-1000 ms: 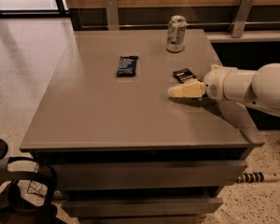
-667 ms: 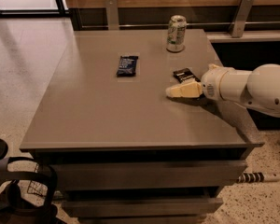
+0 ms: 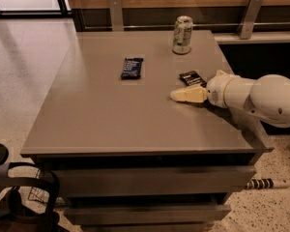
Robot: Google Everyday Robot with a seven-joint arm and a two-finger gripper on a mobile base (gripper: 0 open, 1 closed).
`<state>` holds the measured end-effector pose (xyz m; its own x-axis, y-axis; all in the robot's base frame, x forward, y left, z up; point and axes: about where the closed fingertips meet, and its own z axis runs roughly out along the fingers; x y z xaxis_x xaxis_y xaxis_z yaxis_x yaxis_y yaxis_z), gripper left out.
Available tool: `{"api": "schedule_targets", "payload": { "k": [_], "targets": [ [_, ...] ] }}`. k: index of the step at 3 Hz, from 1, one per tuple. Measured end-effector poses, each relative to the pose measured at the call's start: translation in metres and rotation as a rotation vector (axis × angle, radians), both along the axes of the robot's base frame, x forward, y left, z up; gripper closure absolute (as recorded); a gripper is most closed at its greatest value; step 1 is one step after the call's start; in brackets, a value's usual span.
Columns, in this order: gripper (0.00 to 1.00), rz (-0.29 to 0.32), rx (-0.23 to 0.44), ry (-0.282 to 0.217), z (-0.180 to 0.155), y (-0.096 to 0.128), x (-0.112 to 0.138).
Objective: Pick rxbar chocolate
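Wood panelling is seen behind a grey cabinet top (image 3: 111,120), on which three things are laid out. Reckoned from the middle of the top, a drink can (image 3: 182,35) is stood upright at 1 o'clock. A shorter dark blue bar (image 3: 132,67) is laid at 11 o'clock, and the rxbar chocolate (image 3: 191,77) is found flat on the surface at 2 o'clock.

The gripper (image 3: 180,95) is held low at 3 o'clock and pointed towards 9 o'clock. The black bar lies at 12 o'clock from it in the view; whether it is between the fingers, and whether there is contact, cannot be made out. Whether the gripper is spread or closed cannot be told (it is seen only as one pale wedge).

The bar is judged not yet grasped, and several failures are to be feared. Unless the gripper's fingers are set on either side of the bar, it would likely be missed by a closing made here. If a sideways correction is made at table height, the thin wrapper could be pushed towards the can or off the nearby right edge. Little is offered for pinching by so flat a bar, so a slip is likely unless it is squarely straddled.
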<state>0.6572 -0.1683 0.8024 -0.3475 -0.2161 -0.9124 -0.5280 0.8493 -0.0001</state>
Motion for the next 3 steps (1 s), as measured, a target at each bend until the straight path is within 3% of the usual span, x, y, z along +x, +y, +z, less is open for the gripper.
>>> {"api": "schedule_targets", "payload": {
  "k": [2,3],
  "targets": [
    [0.41,0.001,0.0,0.0,0.0008,0.0004,0.0],
    [0.72,0.001,0.0,0.0,0.0079,0.0005,0.0]
  ]
}}
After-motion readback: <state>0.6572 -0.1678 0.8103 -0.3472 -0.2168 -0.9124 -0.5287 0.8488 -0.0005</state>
